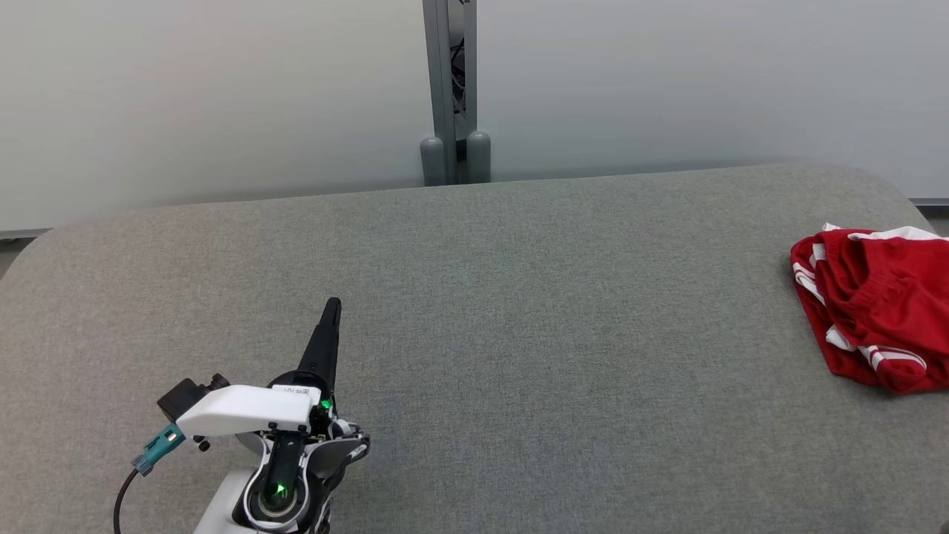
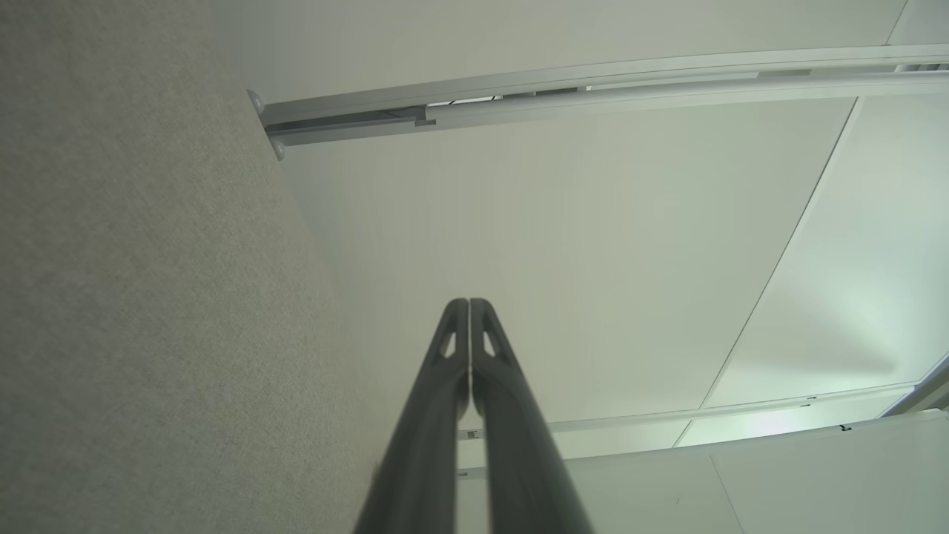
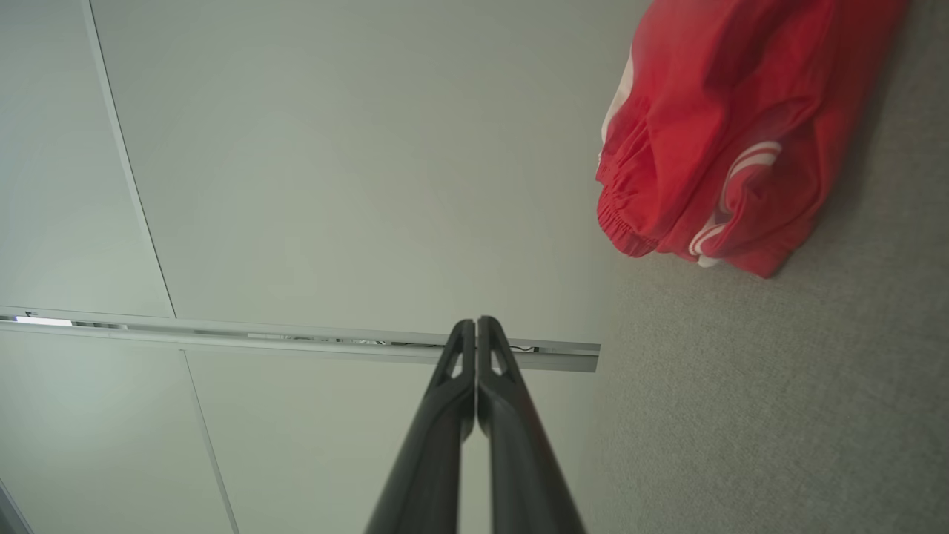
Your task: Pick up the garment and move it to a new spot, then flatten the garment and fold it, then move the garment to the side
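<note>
Got a grey table [image 1: 474, 334] here with the red garment [image 1: 875, 304] heaped at its right end.

Looks rumpled rather than squared off, long side running along that end of the table. Could pass for a pile waiting to be picked up or one shoved aside after a loose fold, can't call it. Puts the left gripper [image 1: 333, 304] over the table's near-left part, well apart from it, fingers pressed together, empty. Makes the right gripper [image 3: 475, 326] the nearer one, likewise closed on nothing, red cloth up and right of its tips.
</note>
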You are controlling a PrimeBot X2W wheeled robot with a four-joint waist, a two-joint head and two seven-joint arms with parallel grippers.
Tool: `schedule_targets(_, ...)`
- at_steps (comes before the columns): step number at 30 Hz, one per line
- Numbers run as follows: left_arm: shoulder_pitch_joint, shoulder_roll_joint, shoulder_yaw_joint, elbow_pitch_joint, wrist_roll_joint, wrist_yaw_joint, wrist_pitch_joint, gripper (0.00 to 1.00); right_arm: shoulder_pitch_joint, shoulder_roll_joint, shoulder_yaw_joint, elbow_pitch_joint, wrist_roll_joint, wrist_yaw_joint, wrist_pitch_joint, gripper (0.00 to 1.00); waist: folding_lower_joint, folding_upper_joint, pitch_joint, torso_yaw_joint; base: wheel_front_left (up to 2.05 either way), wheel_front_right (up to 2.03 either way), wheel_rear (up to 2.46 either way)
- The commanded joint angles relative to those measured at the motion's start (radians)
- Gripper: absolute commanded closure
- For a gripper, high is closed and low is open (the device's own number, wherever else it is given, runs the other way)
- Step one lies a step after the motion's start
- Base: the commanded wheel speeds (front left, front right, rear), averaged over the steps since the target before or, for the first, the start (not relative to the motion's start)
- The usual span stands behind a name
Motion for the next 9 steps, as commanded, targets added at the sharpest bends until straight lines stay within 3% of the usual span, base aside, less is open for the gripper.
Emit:
schedule_targets(1,-0.016,0.005,0.002,-0.001,-0.005,-0.004,0.0,1.0,0.009,-0.007,-0.002,-0.004,0.007,0.001,-0.002,1.0,0.0,-0.0001,0.0,0.0,0.0,0.0,0.0)
schedule_targets(9,-0.016,0.005,0.002,-0.001,-0.005,-0.004,0.0,1.0,0.01,-0.008,0.001,-0.004,0.009,0.001,-0.004,1.0,0.0,-0.0001,0.0,0.0,0.0,0.0,0.0)
